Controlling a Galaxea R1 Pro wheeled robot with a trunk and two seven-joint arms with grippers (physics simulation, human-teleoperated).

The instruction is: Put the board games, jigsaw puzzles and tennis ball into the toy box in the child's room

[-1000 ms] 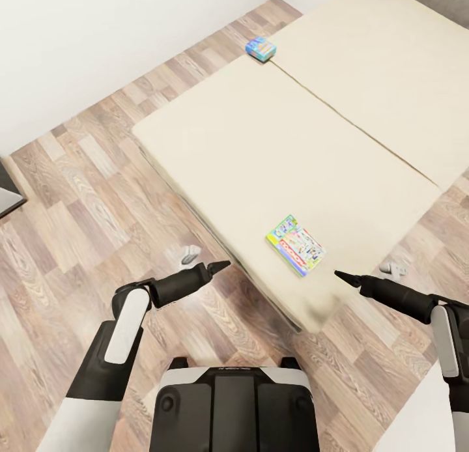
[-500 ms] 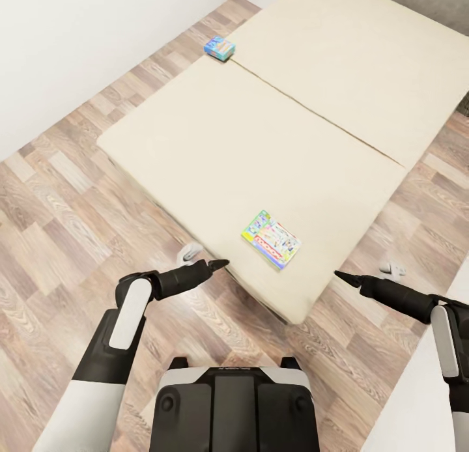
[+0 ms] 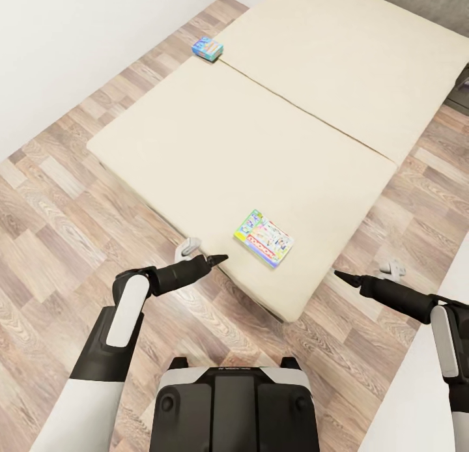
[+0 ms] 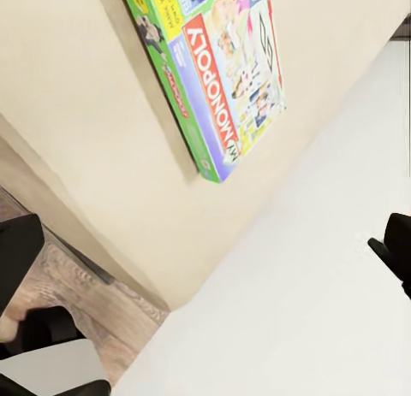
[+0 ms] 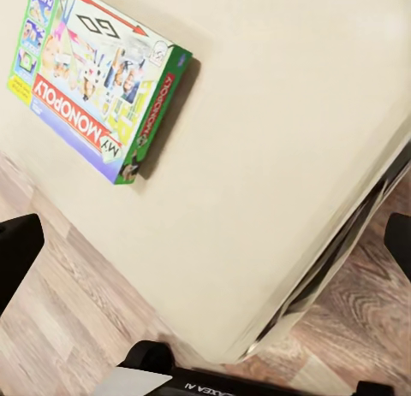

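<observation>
1. monopoly box point(image 3: 264, 238) lies flat on the bed point(image 3: 195, 133) near its front corner.
2. small blue game box point(image 3: 207, 48) sits at the bed's far edge, by the floor point(image 3: 52, 198).
3. left end effector point(image 3: 218, 259) and right end effector point(image 3: 341, 277) hover over the floor, holding nothing; fingers stand wide open.

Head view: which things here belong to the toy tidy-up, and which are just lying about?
Belongs to the job:
Monopoly box, flat on the bed near its corner
small blue game box at the bed's far edge

Just lying about:
nothing
</observation>
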